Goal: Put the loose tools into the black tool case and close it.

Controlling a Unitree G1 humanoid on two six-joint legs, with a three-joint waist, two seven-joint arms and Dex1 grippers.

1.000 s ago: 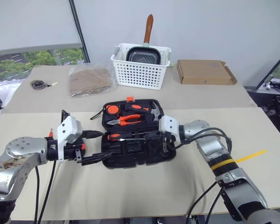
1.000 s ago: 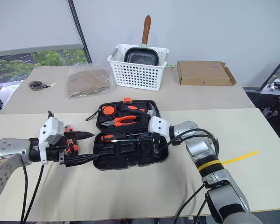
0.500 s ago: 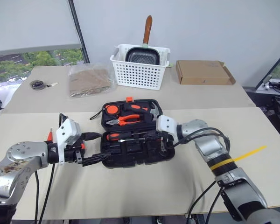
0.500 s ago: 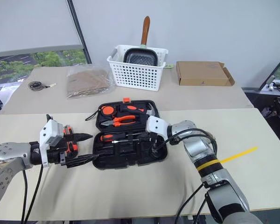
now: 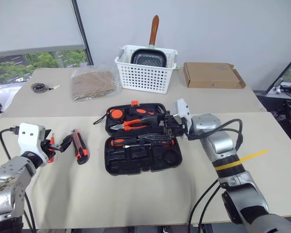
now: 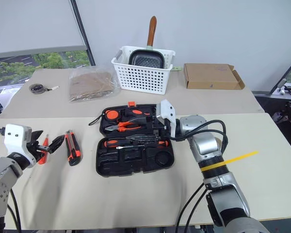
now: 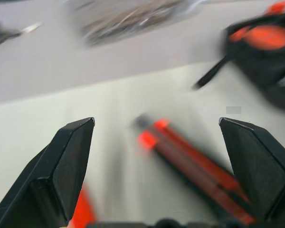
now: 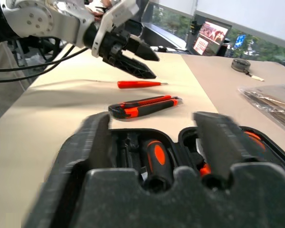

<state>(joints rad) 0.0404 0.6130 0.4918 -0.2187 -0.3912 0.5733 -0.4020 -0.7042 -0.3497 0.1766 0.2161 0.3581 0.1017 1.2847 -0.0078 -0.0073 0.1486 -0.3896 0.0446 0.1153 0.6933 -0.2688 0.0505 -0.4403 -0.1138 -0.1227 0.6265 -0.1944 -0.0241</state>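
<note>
The case (image 5: 141, 141) lies open in the middle of the worktop (image 5: 136, 194), with two screwdrivers (image 5: 140, 141) lying in its near half. The knife (image 5: 80, 152) lies on the worktop left of the case, apart from it. A small red screwdriver (image 6: 42, 148) lies further left, just beside the left end effector (image 6: 47, 144), whose fingers are spread wide and hold nothing. The right end effector (image 5: 166, 127) hovers over the case's right side, fingers parted and empty.
</note>
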